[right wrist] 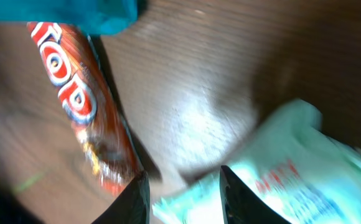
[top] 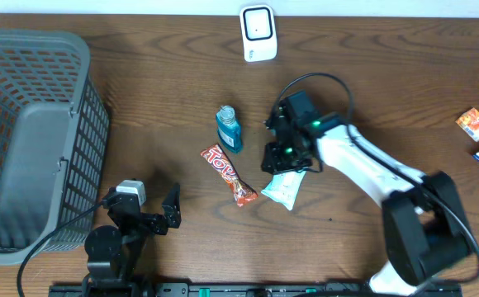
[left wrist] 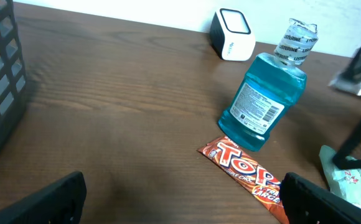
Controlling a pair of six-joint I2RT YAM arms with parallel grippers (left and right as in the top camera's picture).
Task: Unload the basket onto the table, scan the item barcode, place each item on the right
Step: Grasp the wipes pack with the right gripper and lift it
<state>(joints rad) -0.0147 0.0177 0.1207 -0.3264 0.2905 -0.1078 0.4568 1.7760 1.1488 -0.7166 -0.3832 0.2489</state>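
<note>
The right gripper [right wrist: 183, 180] hangs low over the table just right of the overhead frame's centre. Its two dark fingers [right wrist: 137, 202] are drawn fairly near each other and straddle the upper end of a pale green-and-white packet [top: 282, 190]. The wrist picture is blurred, so I cannot tell whether the fingers pinch the packet or only bracket it. The packet, the item to be scanned, lies flat on the brown wooden table [top: 165, 82], directly below the gripper in the overhead frame and a little below and right of centre. Just left of it an orange-red Top candy bar [top: 230, 175] lies on a diagonal, its lower end near the packet's left corner. Above the bar stands a small blue Listerine bottle [top: 229, 129], its base just beside the bar's upper end. The white scanner [top: 258, 33] sits at the top centre of the frame, well apart from the packet. At the lower left the left gripper [left wrist: 183, 202] has its jaws spread wide over bare table, facing the bottle and the bar. A grey mesh basket [top: 91, 99] fills the left edge of the frame. A few snack packs [top: 475, 124] lie at the right edge.
</note>
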